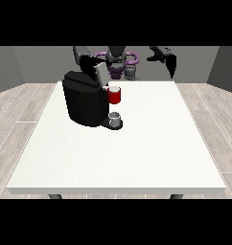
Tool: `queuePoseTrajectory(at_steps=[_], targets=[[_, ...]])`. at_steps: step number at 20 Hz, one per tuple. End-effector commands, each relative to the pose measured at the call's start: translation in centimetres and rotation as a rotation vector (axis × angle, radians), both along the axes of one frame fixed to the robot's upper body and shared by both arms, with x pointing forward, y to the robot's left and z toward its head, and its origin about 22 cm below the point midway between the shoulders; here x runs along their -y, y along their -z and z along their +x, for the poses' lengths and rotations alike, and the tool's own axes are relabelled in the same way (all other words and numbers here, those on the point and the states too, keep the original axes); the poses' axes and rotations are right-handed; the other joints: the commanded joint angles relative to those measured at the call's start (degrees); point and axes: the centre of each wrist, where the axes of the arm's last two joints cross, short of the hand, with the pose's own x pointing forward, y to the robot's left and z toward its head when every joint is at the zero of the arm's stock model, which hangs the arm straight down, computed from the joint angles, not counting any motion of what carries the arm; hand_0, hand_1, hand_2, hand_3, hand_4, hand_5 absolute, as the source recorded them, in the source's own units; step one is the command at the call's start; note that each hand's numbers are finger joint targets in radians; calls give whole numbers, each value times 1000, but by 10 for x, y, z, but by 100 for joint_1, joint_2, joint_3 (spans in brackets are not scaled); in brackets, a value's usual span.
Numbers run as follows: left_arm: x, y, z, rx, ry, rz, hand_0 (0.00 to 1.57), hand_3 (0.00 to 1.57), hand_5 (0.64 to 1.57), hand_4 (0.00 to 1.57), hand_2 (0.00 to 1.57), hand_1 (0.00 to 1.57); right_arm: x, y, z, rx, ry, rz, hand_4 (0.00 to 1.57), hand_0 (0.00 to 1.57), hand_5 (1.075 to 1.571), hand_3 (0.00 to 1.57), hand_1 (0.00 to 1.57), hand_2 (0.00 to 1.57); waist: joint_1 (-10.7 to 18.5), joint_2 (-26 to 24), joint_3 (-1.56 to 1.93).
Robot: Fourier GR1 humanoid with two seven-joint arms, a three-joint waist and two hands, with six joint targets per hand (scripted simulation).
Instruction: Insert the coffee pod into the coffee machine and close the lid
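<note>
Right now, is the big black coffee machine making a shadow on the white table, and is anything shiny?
In the front view, the large black coffee machine casts no clear shadow on the big white table, which looks evenly lit with no glare; the machine's dark body hides its details; the small grey cup on its tray shows a pale highlight; the robot hand at the view's right is a dark shape.

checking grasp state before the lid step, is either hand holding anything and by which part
The hand at the view's right hangs in the air and holds nothing. The hand at the view's left is above the coffee machine; any hold cannot be told.
</note>
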Motion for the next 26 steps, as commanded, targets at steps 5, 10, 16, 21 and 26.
queuePoseTrajectory(at_steps=[5, 10, 16, 21, 26], targets=[[-6, 18, -3, -17, -32, -9, 0, 0, 1571, 158, 0, 0, -42, -13, 3, -6, -92, -88, 61, 0, 1571, 0, 0, 0, 11, 22, 6], [5, 9, 3, -2, -1, 2, 0, 0, 1571, 121, 0, 0, -50, -30, 7, 56, -48, -118, 124, 0, 1571, 0, 0, 0, 236, 112, 7], [10, -12, 11, -3, 33, -1, 0, 0, 1571, 0, 0, 0, -46, -31, 12, 56, -69, -100, 125, 0, 1571, 0, 0, 0, 264, 47, 9], [-13, 26, -11, 17, -37, -4, 0, 0, 1571, 202, 0, 0, -84, 3, -19, 90, -211, -31, 178, 0, 1571, 0, 0, 0, -184, -246, 7], [13, 46, -26, -50, -29, -27, 0, 0, 1571, 245, 0, 0, -74, 48, -51, -8, -222, 134, 286, 0, 1571, 0, 0, 0, -403, -883, 10]])
